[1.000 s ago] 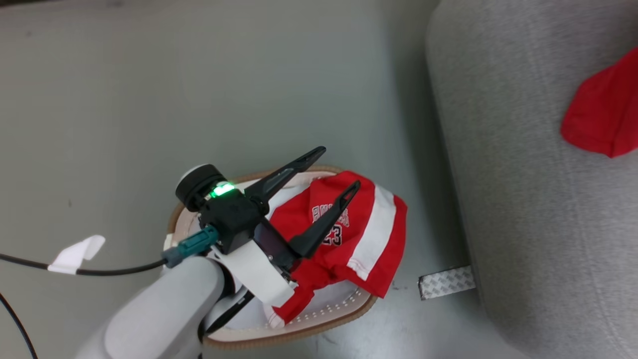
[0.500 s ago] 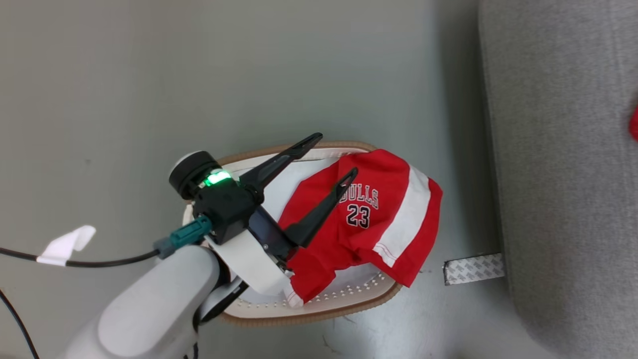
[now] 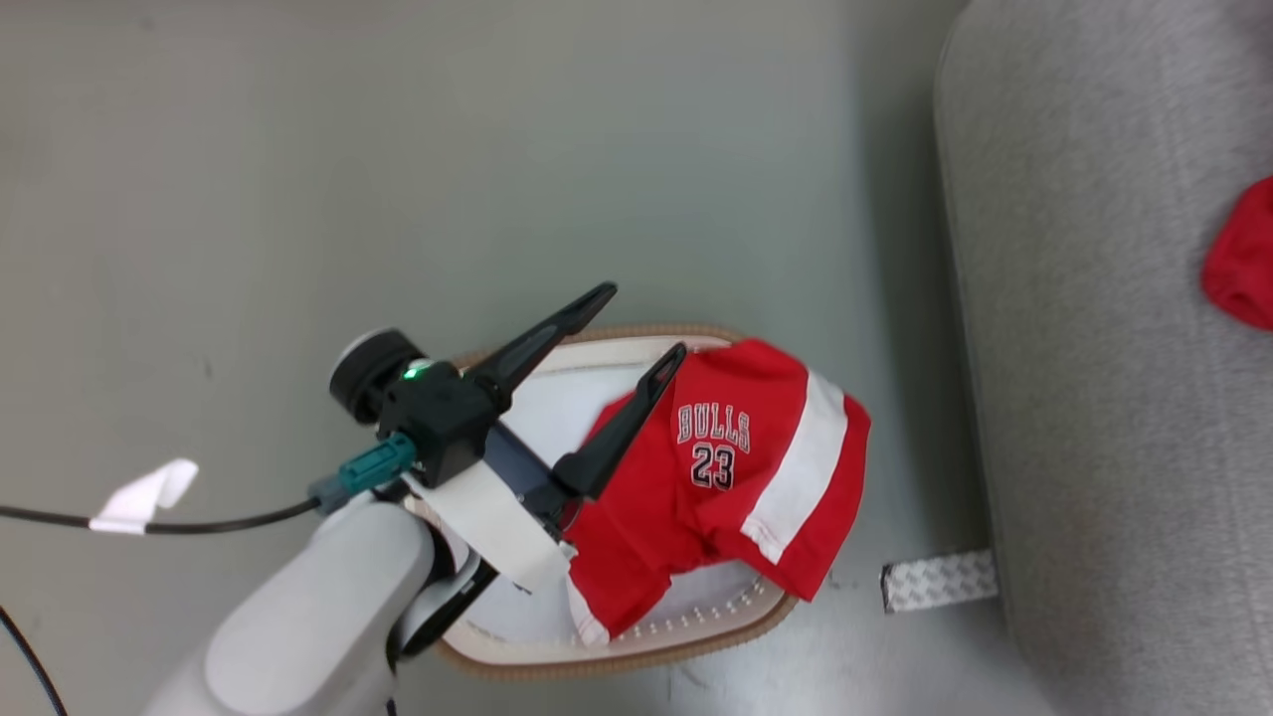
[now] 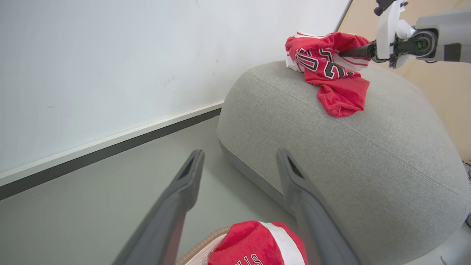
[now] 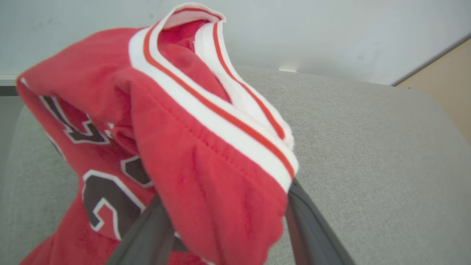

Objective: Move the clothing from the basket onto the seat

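A cream basket (image 3: 617, 654) with a tan rim stands on the floor. Red "BULLS 23" shorts (image 3: 736, 477) of the clothing lie in it and hang over its right rim. My left gripper (image 3: 644, 320) hovers open just above the basket's left part, touching nothing; the left wrist view shows the shorts (image 4: 257, 243) under its spread fingers. A red numbered jersey (image 4: 331, 73) lies on top of the grey seat (image 4: 349, 154). My right gripper (image 4: 344, 54) reaches into it from the right. In the right wrist view its fingers (image 5: 312, 224) stand wide apart, with the jersey (image 5: 176, 147) bunched loosely between them.
The seat (image 3: 1114, 398) rises right of the basket across a narrow strip of grey floor. A patterned tape strip (image 3: 938, 582) lies at its foot. A black cable with a white tag (image 3: 139, 495) runs at the left. A white wall (image 4: 110, 73) stands behind.
The head view has swung, so the whole picture shifted. Against the basket, my left gripper has drifted a little left, off the shorts' lettering, and stays open.
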{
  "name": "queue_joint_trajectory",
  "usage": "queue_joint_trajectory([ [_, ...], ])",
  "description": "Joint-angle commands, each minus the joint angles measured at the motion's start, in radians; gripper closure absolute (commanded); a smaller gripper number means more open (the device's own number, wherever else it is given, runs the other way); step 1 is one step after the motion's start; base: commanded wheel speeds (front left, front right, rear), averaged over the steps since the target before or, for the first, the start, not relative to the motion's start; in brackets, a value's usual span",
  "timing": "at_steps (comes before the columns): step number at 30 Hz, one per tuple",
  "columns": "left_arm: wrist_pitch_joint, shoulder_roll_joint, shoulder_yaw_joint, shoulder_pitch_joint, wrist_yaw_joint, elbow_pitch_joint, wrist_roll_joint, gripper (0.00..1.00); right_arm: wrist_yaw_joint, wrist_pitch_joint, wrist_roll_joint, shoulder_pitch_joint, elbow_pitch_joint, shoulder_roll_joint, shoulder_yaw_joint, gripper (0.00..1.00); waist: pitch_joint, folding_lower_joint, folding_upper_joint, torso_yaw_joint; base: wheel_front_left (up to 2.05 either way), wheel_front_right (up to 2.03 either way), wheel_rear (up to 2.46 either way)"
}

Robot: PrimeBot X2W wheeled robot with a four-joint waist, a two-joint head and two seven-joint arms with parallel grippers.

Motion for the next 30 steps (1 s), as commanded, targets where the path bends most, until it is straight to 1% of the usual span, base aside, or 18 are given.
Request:
queue_joint_trajectory([
  [1, -0.003, -0.004, 0.007, 0.023, 0.002, 0.011, -0.014, 0.0, -0.002, 0.011, 0.002, 0.024, 0.01, -0.005, 0.013, 0.0, -0.064, -0.0001, 0.0, -0.01, 0.0, 0.0, 0.0],
  [5, -0.004, -0.026, 0.029, 0.075, 0.013, 0.039, -0.027, 0.0, -0.002, 0.036, 0.022, 0.062, -0.001, -0.037, 0.075, 0.0, -0.18, -0.0001, 0.0, -0.017, 0.0, 0.0, 0.0],
  [9, -0.004, -0.047, 0.072, 0.139, 0.028, 0.053, -0.034, 0.0, -0.002, 0.06, 0.086, 0.098, -0.055, -0.075, 0.168, 0.0, -0.29, -0.0001, 0.0, -0.017, 0.0, 0.0, 0.0],
  [14, -0.004, -0.071, 0.141, 0.215, 0.045, 0.062, -0.038, 0.0, -0.002, 0.051, 0.219, 0.149, -0.187, -0.112, 0.282, 0.0, -0.407, -0.0001, 0.0, -0.013, 0.0, 0.0, 0.0],
  [18, -0.004, -0.085, 0.199, 0.262, 0.061, 0.065, -0.027, 0.0, -0.002, 0.024, 0.317, 0.197, -0.309, -0.137, 0.348, 0.0, -0.478, -0.0001, 0.0, 0.003, 0.0, 0.0, 0.0],
  [21, -0.004, -0.094, 0.247, 0.294, 0.072, 0.065, -0.021, 0.0, -0.002, -0.012, 0.379, 0.237, -0.383, -0.122, 0.359, 0.0, -0.521, -0.0001, 0.0, 0.015, 0.0, 0.0, 0.0],
  [24, -0.004, -0.104, 0.296, 0.328, 0.083, 0.065, -0.014, 0.0, -0.002, -0.068, 0.411, 0.291, -0.44, -0.099, 0.347, 0.0, -0.561, -0.0001, 0.0, 0.035, 0.0, 0.0, 0.0],
  [30, -0.004, -0.114, 0.406, 0.405, 0.108, 0.067, 0.01, 0.0, -0.002, -0.184, 0.404, 0.431, -0.556, -0.038, 0.296, 0.0, -0.621, -0.0001, 0.0, 0.079, 0.0, 0.0, 0.0],
])
